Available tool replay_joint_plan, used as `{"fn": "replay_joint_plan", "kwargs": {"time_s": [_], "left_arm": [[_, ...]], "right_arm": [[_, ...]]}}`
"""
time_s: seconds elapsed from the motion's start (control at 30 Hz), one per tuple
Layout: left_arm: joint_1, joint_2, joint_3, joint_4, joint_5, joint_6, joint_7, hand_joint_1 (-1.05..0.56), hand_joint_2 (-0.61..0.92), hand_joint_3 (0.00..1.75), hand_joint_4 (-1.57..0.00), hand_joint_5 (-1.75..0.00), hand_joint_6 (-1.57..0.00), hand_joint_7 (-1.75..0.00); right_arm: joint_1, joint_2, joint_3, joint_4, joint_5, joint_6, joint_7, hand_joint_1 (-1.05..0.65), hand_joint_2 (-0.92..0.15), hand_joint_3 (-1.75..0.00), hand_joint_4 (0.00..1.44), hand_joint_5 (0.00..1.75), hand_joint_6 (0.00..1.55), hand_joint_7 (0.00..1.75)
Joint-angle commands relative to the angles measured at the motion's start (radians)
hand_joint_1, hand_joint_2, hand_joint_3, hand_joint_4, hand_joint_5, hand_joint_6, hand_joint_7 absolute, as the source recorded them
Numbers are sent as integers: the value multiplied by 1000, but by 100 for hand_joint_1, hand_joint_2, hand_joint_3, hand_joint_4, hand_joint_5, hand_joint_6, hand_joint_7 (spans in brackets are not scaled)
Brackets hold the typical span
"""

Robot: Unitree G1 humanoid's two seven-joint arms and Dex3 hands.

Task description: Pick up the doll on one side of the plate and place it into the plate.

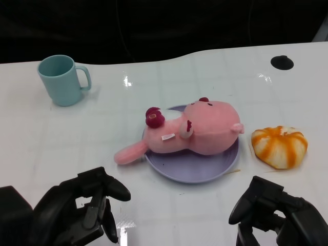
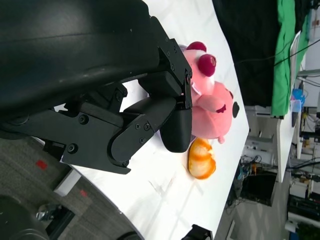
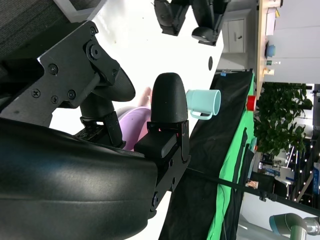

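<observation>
Doll (image 1: 192,134) lies across the plate (image 1: 205,171), body on it, one limb hanging over the rim toward the table's left edge. My left hand (image 1: 77,212) and right hand (image 1: 277,215) sit at the near edge, both empty, fingers loosely apart. I judge the placing nearly done; to finish well, I should keep both hands low and clear, not brushing the doll or the orange toy (image 1: 279,146) beside the plate.
</observation>
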Motion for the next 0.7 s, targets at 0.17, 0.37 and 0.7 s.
{"fn": "replay_joint_plan", "kwargs": {"time_s": [0.17,0.37,0.7], "left_arm": [[-11,3,-5,44,11,-73,-33,-6,45,136,-87,-175,-78,-158],[-10,6,-7,74,11,-119,-57,-6,45,138,-87,-175,-78,-160],[-10,4,-13,78,13,-133,-66,-9,45,136,-86,-175,-77,-159]], "right_arm": [[12,-6,-19,32,20,-53,12,10,-40,-136,68,175,60,149],[11,-6,-16,43,20,-65,14,8,-40,-137,69,175,61,149],[9,-11,-23,40,21,-63,16,8,-39,-139,70,174,62,149]]}}
